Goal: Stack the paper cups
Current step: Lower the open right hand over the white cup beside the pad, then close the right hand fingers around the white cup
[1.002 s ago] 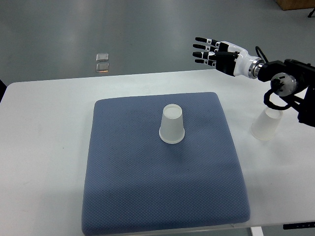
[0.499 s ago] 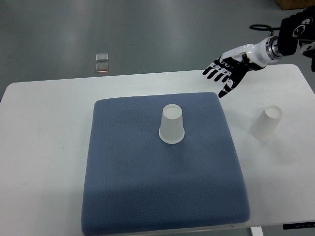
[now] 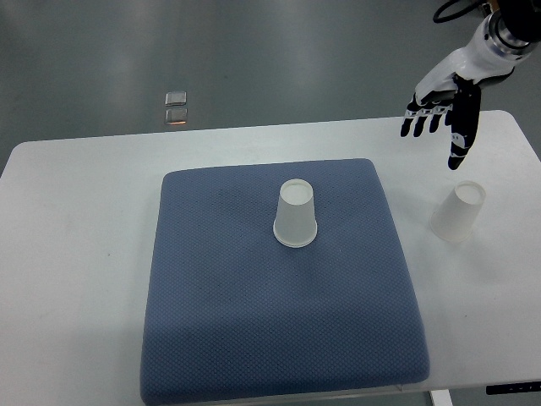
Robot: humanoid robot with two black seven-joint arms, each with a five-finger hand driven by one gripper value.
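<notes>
One white paper cup (image 3: 296,215) stands upside down near the middle of the blue-grey mat (image 3: 279,321). A second white paper cup (image 3: 458,211) stands upside down on the bare white table (image 3: 76,254), to the right of the mat. My right hand (image 3: 441,114) hangs in the air above and a little behind this second cup, fingers spread and pointing down, holding nothing. Its black and white forearm comes in from the top right corner. The left arm does not show.
The table's right edge runs close to the second cup. Beyond the table's far edge lies grey floor with two small square plates (image 3: 176,106) on it.
My right hand has swung from pointing left over the mat's far right corner to hanging fingers-down further right, over the second cup. The hand has stayed at about the same height. Both cups stayed put.
</notes>
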